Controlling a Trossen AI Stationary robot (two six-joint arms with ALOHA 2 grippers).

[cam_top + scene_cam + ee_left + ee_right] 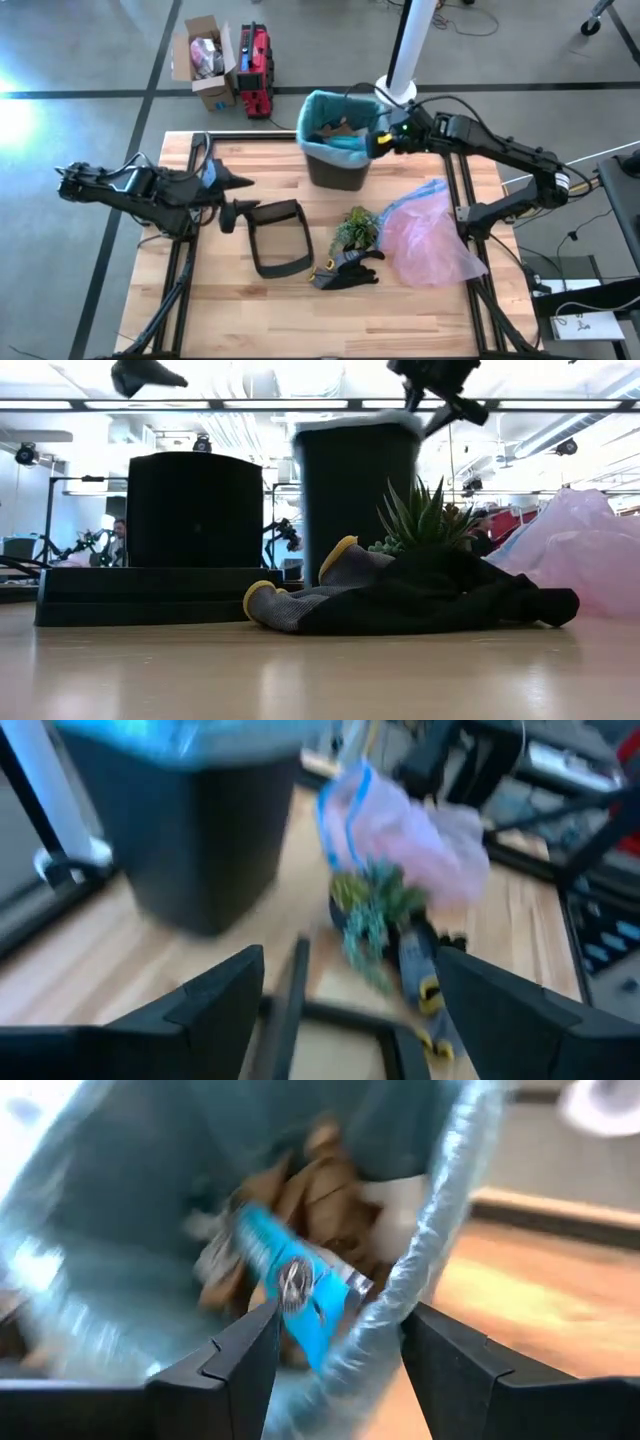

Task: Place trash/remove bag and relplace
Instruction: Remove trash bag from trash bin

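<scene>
The right claw (383, 141) hung open over the right rim of the black bin (335, 170), straddling the teal bag (318, 104) edge, with the trash (300, 1230) just below and ahead inside the liner. The left claw (243, 183), also open, waited well apart over the table (240, 300), so the right arm was nearer. A plant tuft (355, 227), glove (345, 270) and pink bag (430, 235) lay in front of the bin, clear of the rim.

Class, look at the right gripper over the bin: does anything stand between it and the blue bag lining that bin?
Nothing visible does. The right gripper is open at the bin's rim, and the bag edge lies between its fingers, with trash inside.
</scene>
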